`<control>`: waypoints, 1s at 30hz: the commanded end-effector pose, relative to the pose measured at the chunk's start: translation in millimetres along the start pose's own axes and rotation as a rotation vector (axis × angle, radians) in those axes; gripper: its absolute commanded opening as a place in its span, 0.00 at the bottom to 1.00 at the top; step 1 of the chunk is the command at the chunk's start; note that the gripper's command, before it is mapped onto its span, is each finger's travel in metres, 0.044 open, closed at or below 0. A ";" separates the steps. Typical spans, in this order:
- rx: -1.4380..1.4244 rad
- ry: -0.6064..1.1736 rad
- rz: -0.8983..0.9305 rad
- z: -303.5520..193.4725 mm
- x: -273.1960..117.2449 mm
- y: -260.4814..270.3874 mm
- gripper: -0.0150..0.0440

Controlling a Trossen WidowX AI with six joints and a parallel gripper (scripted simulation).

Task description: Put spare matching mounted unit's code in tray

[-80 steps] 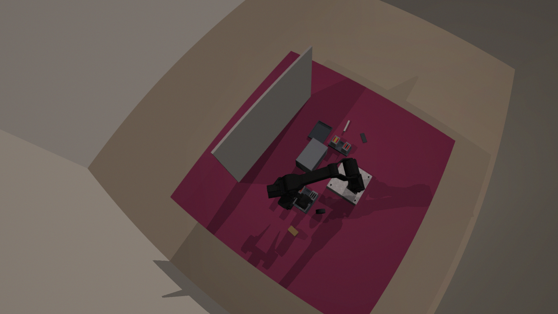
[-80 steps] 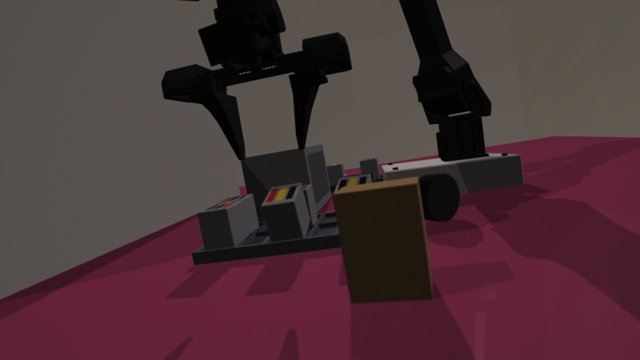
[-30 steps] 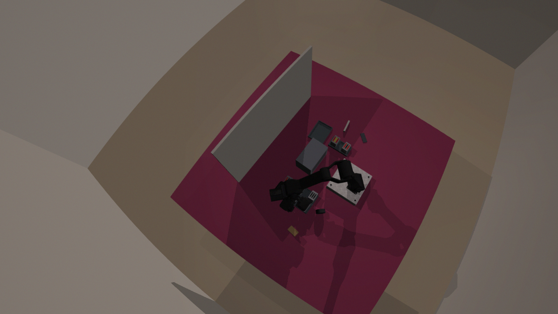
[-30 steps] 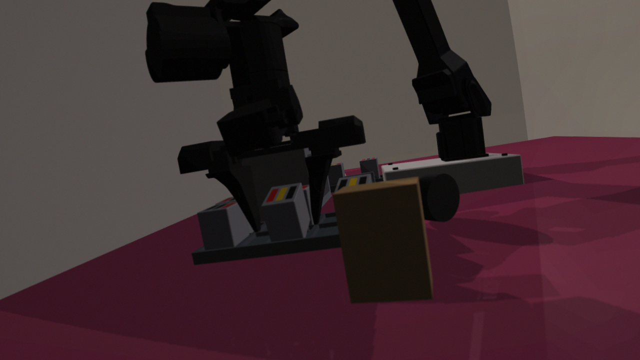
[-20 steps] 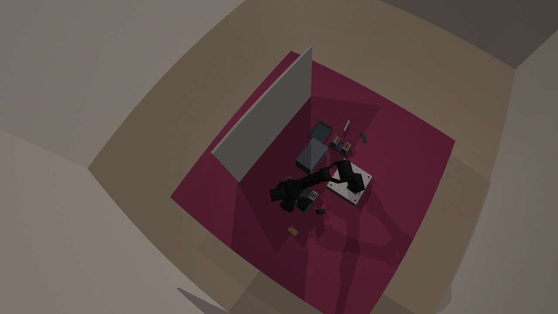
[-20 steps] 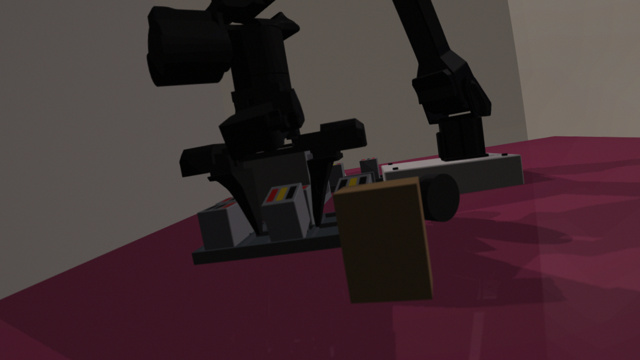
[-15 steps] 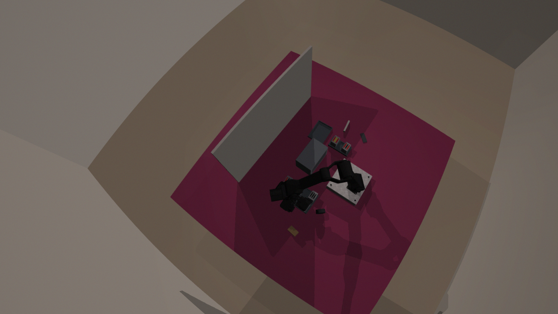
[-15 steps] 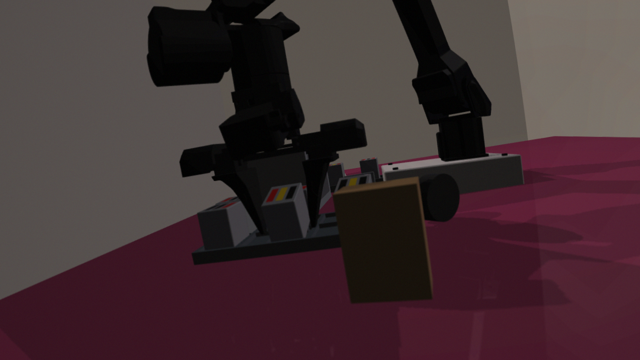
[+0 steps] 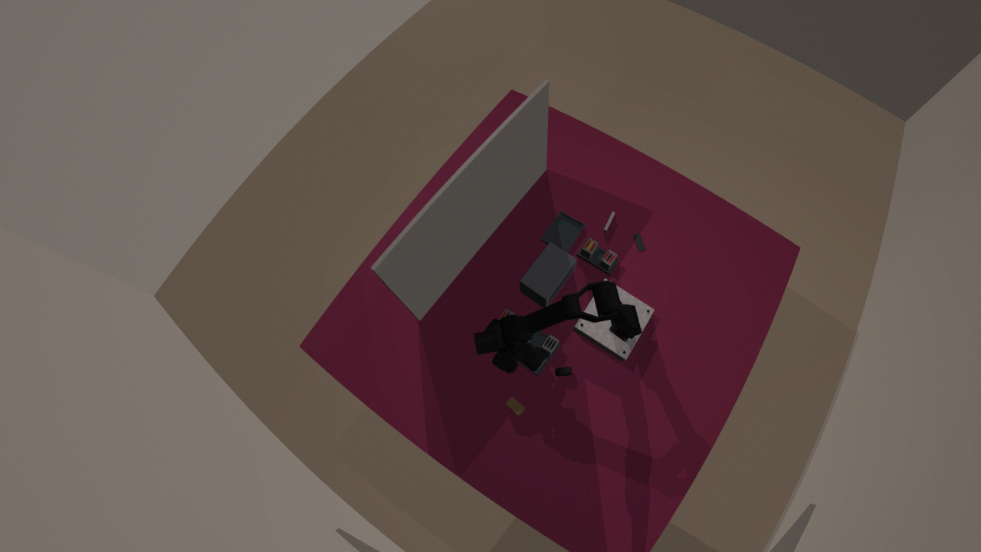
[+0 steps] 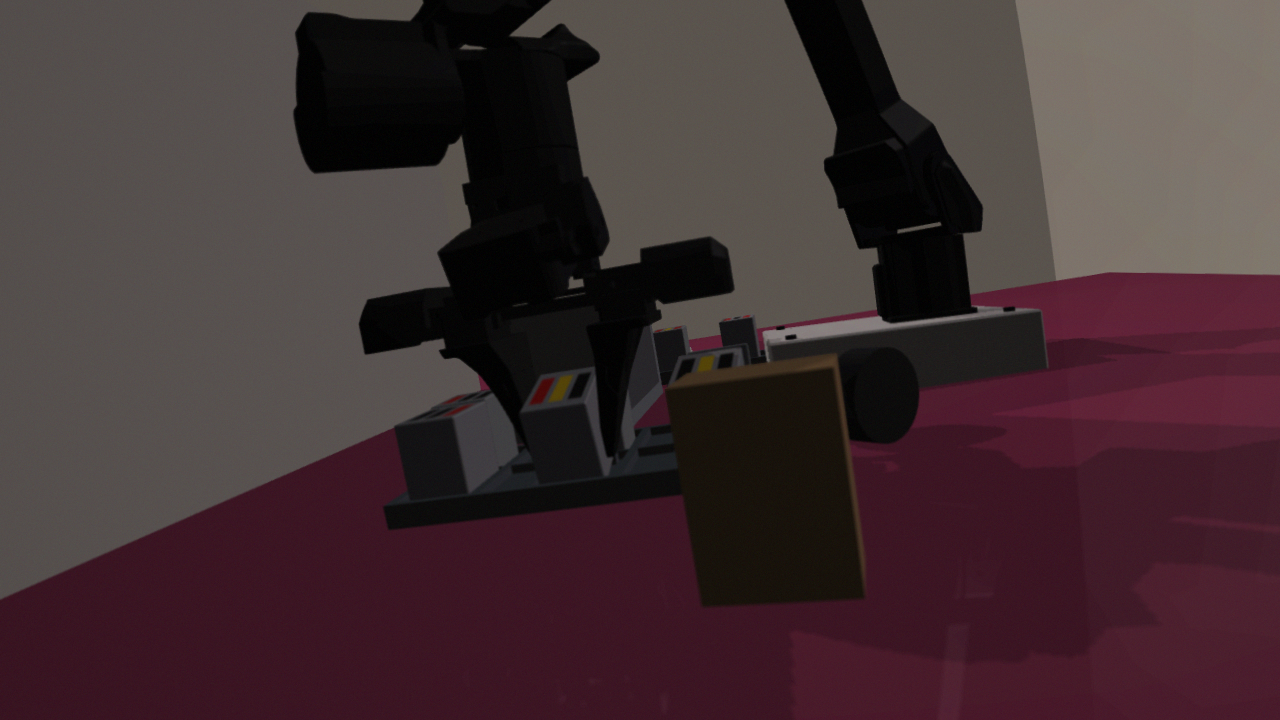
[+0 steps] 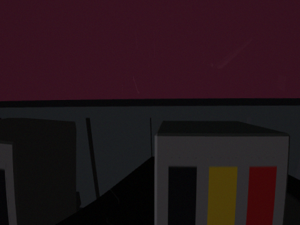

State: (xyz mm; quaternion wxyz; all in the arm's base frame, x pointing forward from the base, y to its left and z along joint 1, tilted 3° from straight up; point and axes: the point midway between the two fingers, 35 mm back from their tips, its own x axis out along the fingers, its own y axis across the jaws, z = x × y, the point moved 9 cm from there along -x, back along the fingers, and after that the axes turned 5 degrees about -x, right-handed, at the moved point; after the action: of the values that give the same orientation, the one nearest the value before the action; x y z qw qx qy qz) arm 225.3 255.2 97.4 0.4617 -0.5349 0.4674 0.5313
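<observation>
Toward the desk's [image 9: 720,274] [image 10: 537,626] [image 11: 125,47] lower-left edge from above, our gripper [image 9: 524,351] [image 10: 570,454] [image 11: 201,167] clasps the red-yellow-black spare block [image 10: 562,438] [image 11: 222,150], probably light, stiff, best held by its flat sides.

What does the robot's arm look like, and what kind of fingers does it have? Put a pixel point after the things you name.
The arm [image 9: 545,319] [image 10: 836,67] is black all over, made of chunky, blocky parts and rounded barrel shapes. Its gripper [image 10: 572,447] is black too, with a wide bar across it, a block at each end, and two long fingers that get thin and pointy at the tips. I can't see any coloured markings or loose cables on it.
</observation>
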 end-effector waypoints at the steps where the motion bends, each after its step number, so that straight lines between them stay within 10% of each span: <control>1: 0.000 0.000 0.000 0.0 -0.1 0.0 0.25; 30: -0.001 -0.002 -0.002 2.7 -89.6 -2.5 0.25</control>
State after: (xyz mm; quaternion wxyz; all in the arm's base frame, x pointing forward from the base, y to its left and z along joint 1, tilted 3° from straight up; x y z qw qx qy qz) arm 225.6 256.1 176.1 0.4585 -0.5351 0.4700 0.5316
